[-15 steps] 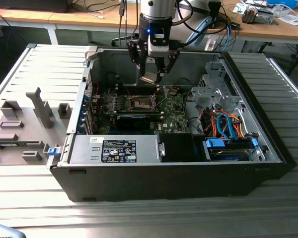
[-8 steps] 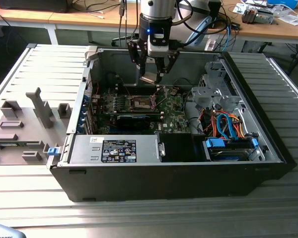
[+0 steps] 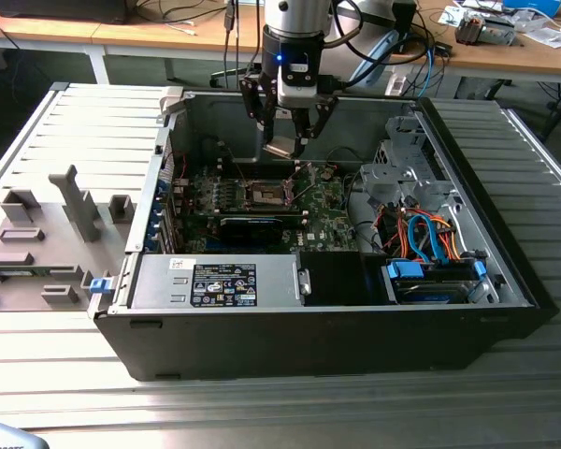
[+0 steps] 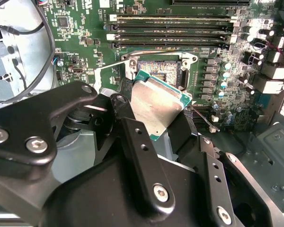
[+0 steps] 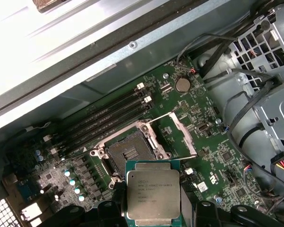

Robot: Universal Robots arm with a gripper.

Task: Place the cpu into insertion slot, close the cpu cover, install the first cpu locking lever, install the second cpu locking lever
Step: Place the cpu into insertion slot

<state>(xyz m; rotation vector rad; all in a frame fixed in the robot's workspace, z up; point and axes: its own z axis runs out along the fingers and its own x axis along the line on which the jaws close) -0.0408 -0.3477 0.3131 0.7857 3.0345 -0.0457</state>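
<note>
Silvery cpu (image 5: 153,197) partly hidden in hand (image 3: 283,144).

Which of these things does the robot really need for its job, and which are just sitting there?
For the job:
- the gripper, shut on the cpu
- the insertion slot, empty
- the cpu cover, flipped open beside it

Just sitting there:
- memory sticks
- coin battery
- orange and blue cables
- grey holder outside the case
</note>
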